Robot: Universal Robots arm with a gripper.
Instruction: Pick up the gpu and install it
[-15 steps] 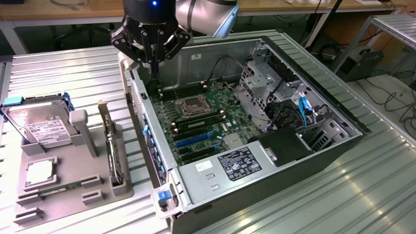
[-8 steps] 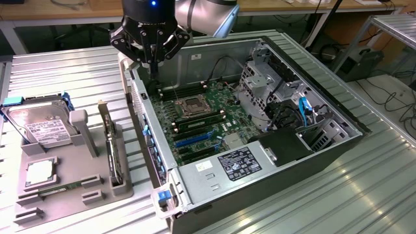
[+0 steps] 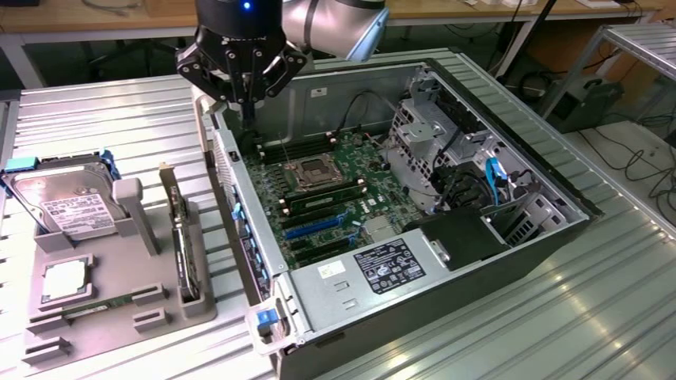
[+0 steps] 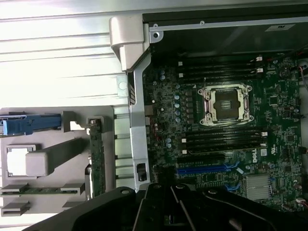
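Note:
The gpu (image 3: pixel 182 237) stands on its long edge in a slot of the grey holder tray (image 3: pixel 116 317), at the exterior view's left of the computer case. In the wrist view the gpu (image 4: pixel 96 159) is a thin green strip beside the case wall. My gripper (image 3: pixel 247 101) hangs shut and holds nothing, above the far left corner of the open case, well up and away from the card. Its black fingers (image 4: pixel 159 202) close together over the motherboard's edge.
The open computer case (image 3: pixel 528 237) lies on its side with the motherboard (image 3: pixel 328 198), bare CPU socket (image 4: pixel 226 102) and blue slot (image 4: pixel 202 169) exposed. On the tray lie a hard drive (image 3: pixel 63 202), a CPU (image 3: pixel 63 281) and a memory stick (image 3: pixel 100 305). The metal table (image 3: pixel 549 332) is ribbed.

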